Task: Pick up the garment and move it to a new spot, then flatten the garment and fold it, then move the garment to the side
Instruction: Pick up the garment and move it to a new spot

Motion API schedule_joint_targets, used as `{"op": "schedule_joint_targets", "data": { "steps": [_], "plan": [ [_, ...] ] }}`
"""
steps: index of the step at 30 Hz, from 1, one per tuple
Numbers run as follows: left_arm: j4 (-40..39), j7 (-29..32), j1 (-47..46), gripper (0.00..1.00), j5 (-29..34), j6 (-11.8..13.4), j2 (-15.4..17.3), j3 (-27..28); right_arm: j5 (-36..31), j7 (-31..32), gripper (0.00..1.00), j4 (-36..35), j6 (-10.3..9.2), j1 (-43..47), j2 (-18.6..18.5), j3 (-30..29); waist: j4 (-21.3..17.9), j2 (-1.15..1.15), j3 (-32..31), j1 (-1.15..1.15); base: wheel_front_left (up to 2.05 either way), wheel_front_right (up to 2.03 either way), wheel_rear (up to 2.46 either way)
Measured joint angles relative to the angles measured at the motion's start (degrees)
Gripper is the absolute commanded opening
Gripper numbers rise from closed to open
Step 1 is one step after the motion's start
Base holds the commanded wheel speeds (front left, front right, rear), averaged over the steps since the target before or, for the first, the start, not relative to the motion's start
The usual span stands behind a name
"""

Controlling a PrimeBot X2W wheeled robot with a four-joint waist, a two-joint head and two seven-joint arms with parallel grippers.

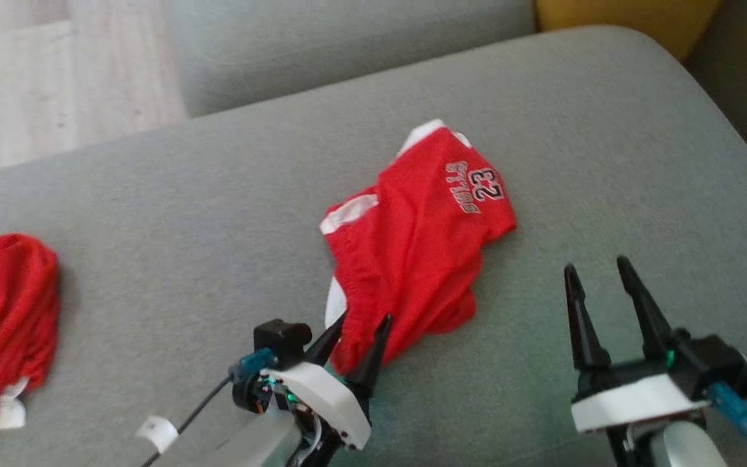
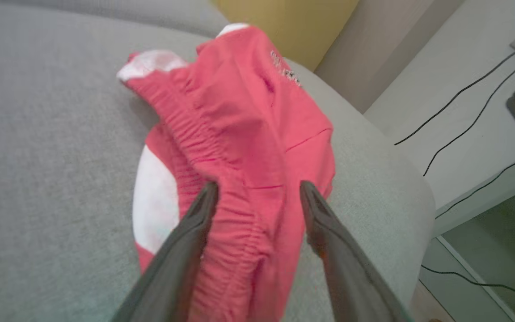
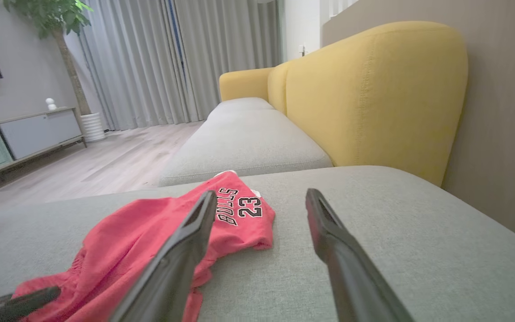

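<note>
The garment, red shorts (image 1: 419, 246) with white side panels and "BULLS 23" print, lies crumpled on the grey sofa cushion (image 1: 218, 220). My left gripper (image 1: 364, 319) is open at the shorts' near end. In the left wrist view its fingers (image 2: 259, 185) straddle the gathered waistband of the shorts (image 2: 239, 116), with cloth lying between them. My right gripper (image 1: 595, 264) is open over bare cushion to the right of the shorts, nothing between its fingers. In the right wrist view it (image 3: 262, 193) points past the printed leg of the shorts (image 3: 150, 228).
A second red garment (image 1: 4, 324) is heaped at the cushion's left edge. A yellow sofa back (image 3: 373, 89) rises behind the cushion, and another grey seat (image 3: 244, 143) lies beyond. Wooden floor (image 1: 56, 78) is at far left. A white wall with cables (image 2: 463, 112) stands off the cushion's end.
</note>
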Motion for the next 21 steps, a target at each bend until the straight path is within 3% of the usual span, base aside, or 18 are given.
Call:
{"op": "schedule_joint_targets", "data": {
  "steps": [2,6,13,18,21],
  "plan": [
    [-0.16,-1.45,0.00,1.00,2.04,1.45,-0.22,-0.07,-0.44,0.00,1.00,0.29,0.00,1.57,0.03,-0.58,1.43,0.00,-1.01,-0.01,0.00,0.00,0.00],
    [-2.01,-2.48,0.23,1.00,7.39,8.20,0.14,1.99,-0.58,0.00,1.00,0.79,0.00,3.60,0.05,-1.96,4.38,0.00,-3.01,-0.01,0.00,0.00,0.00],
    [-20.80,-2.60,10.83,1.00,20.51,18.60,3.48,18.26,-0.58,0.00,1.00,0.42,0.00,4.21,0.11,-4.43,9.24,0.00,-6.07,-0.01,0.00,0.00,0.00],
    [-29.56,-2.63,23.31,1.00,26.43,19.54,3.69,28.63,-0.58,0.00,1.00,0.34,0.00,7.56,0.18,-4.79,12.29,0.00,-7.86,-0.02,0.00,0.00,0.00],
    [-33.21,-2.64,28.22,1.00,29.55,17.05,3.32,32.79,-0.51,0.00,1.00,0.33,0.00,9.26,0.19,-5.04,13.57,0.00,-9.16,-0.02,0.00,0.00,0.00]
  ]
}}
